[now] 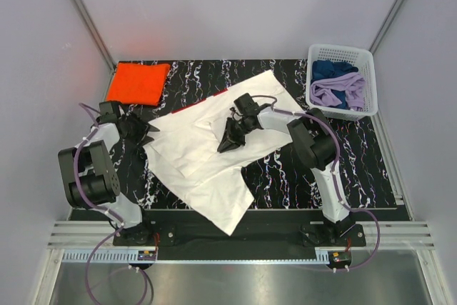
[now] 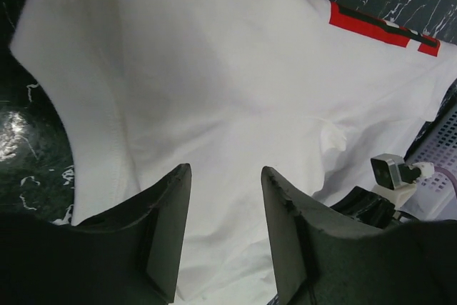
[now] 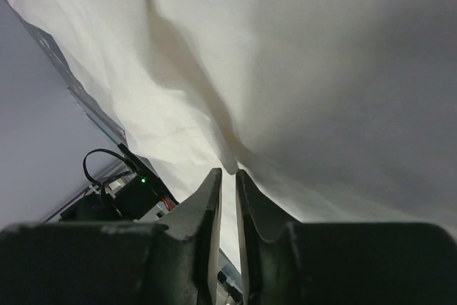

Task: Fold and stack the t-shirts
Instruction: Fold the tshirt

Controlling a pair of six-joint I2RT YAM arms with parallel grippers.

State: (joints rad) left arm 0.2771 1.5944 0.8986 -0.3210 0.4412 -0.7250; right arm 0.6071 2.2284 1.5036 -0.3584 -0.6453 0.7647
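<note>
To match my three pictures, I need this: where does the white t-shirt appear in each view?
Top external: white t-shirt spread out mid-picture.
Left wrist: white t-shirt fills most of the frame.
Right wrist: white t-shirt fills nearly the whole frame.
Shared landmark: its red strip, in top external and left wrist only.

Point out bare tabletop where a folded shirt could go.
Bare: the right side between the right arm and the table edge, below the basket; the far strip between orange t-shirt and white t-shirt. Crowded: middle and left.
</note>
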